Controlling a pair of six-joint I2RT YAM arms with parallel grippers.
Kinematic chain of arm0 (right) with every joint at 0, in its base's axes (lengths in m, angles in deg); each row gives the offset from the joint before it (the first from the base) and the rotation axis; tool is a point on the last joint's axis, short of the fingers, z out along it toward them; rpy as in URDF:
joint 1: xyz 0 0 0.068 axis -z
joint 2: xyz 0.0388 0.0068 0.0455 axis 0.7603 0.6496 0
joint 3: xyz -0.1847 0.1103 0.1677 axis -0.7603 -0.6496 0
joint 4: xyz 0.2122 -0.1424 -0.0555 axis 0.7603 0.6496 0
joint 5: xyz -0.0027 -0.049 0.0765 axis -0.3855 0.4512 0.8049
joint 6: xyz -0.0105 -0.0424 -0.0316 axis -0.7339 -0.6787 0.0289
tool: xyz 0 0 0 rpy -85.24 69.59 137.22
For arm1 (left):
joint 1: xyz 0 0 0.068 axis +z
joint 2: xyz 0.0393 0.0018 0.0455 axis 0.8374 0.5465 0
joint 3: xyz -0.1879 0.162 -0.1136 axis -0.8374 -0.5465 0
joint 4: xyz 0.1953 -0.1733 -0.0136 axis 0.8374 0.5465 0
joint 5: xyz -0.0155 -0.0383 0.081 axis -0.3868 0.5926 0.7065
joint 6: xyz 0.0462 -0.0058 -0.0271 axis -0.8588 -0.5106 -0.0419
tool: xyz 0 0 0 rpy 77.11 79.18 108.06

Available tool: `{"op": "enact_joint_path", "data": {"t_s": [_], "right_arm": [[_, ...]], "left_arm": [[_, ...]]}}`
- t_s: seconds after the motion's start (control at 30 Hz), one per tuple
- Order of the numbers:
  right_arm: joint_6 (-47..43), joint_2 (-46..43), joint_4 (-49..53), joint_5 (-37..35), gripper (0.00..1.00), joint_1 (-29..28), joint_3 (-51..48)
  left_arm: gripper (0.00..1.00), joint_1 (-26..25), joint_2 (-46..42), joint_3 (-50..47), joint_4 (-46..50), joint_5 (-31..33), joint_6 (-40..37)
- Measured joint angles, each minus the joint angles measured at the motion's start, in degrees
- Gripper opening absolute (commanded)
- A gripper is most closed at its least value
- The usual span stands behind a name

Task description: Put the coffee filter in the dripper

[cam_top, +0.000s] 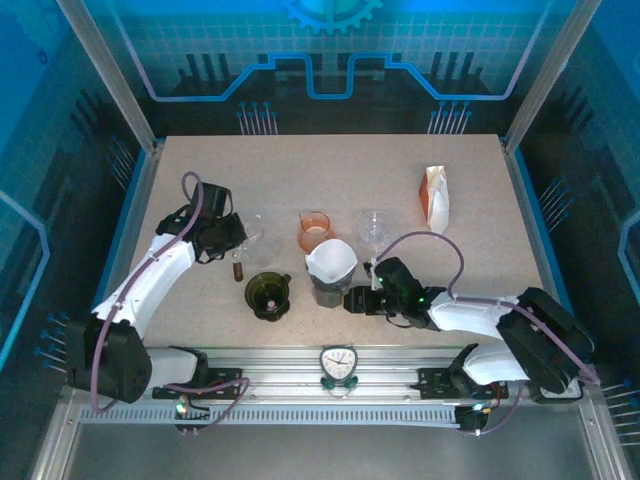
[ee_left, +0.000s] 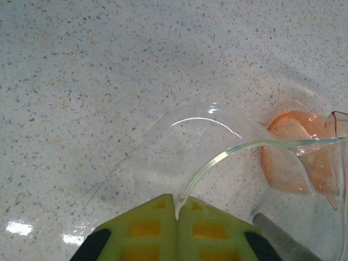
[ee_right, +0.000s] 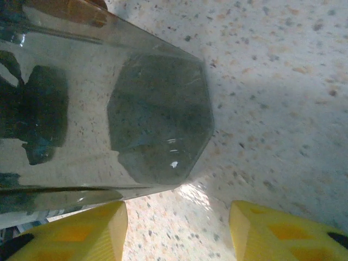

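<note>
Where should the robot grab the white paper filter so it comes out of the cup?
Probably its top edge: the filter stands open above the grey cup, so only that rim is free. Come down from above and pinch one thin wall.

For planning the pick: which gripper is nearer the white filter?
Right. The right gripper sits beside the white filter; the left gripper is far left, pinching clear glassware.

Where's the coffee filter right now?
In the top view the white coffee filter stands mid-table in the smoky glass vessel, right of the dark green dripper and just left of the right gripper.
</note>
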Motion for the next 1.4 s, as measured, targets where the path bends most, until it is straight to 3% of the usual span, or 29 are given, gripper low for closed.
{"op": "enact_joint_path", "data": {"t_s": [0.37,1.03,1.4], "right_arm": [[0.02,12.90,-8.39,2.19,0.49,-0.31,7.96],[3.54,30.91,-13.27,2.49,0.39,-1.51,26.23],[4.96,38.58,-12.57,2.32,0.38,-2.03,36.74]], "left_arm": [[0.00,1.33,-4.52,0.00,3.50,-0.85,-0.33],[0.00,14.71,-8.15,0.00,7.02,0.20,-0.46],[0.00,17.27,-8.98,0.02,6.97,-1.16,-0.48]]}}
